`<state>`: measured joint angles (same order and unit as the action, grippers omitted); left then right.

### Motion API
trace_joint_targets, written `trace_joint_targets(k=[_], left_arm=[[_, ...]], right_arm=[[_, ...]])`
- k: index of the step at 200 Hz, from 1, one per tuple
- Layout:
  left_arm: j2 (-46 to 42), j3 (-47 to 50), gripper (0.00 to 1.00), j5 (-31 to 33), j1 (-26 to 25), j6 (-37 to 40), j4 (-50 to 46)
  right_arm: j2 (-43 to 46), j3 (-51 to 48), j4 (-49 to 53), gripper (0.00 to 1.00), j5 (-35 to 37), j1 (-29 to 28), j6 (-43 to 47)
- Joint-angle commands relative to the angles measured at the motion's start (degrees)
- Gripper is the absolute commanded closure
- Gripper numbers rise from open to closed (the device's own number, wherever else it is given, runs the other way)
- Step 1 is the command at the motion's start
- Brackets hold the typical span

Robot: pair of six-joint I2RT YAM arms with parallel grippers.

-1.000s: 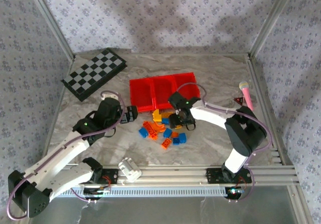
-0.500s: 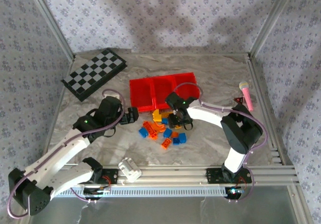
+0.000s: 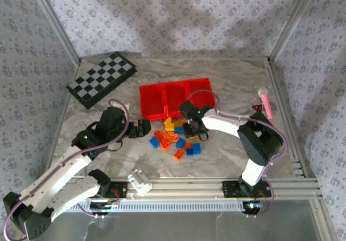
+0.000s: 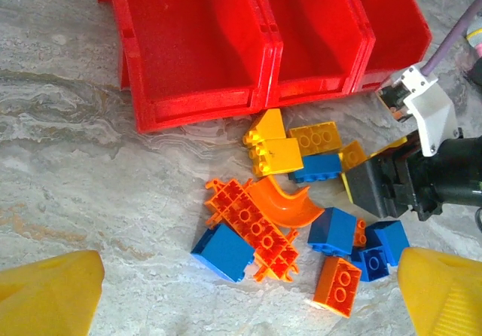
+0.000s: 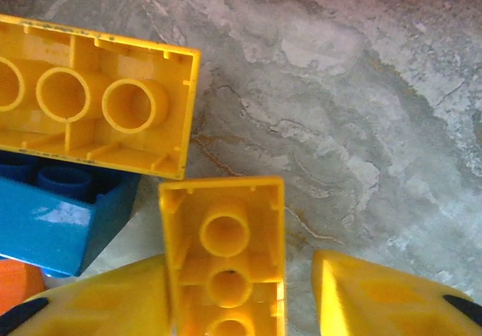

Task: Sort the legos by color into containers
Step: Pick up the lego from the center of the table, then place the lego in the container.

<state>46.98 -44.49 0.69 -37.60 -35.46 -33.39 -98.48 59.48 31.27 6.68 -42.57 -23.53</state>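
Yellow is the brick straddled by the right gripper, jaws parted, not clamped. The left gripper is spread wide; the red tray is seen beyond it.

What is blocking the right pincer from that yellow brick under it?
Nothing visible. The yellow brick lies between the fingers of the right pincer, with a gap at one side. A larger yellow brick and a blue brick lie beside it.
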Motion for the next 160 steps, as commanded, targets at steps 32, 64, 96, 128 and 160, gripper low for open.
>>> trace_joint_targets(k=[32,64,96,128,160], left_arm=[[-0.3,0.1,0.00,2.5,-1.5,-1.6,-1.3],[0.7,-0.1,0.00,0.9,-1.6,0.5,-2.1],[6.8,-4.1,0.00,9.6,-8.2,3.6,-7.2],[12.8,-7.6,0.00,10.5,-11.0,3.0,-7.3],[11.4,-6.2,0.00,9.5,-15.3,3.4,-0.5]], right_arm=[[5.4,-0.1,2.8,0.67,0.2,2.5,2.4],[10.3,2.8,5.2,0.69,-0.9,4.7,3.9],[12.7,7.7,6.7,0.68,-3.6,10.1,7.1],[11.1,13.9,6.7,0.69,-7.4,17.2,9.2],[4.6,22.1,8.2,0.69,-11.5,21.7,12.2]])
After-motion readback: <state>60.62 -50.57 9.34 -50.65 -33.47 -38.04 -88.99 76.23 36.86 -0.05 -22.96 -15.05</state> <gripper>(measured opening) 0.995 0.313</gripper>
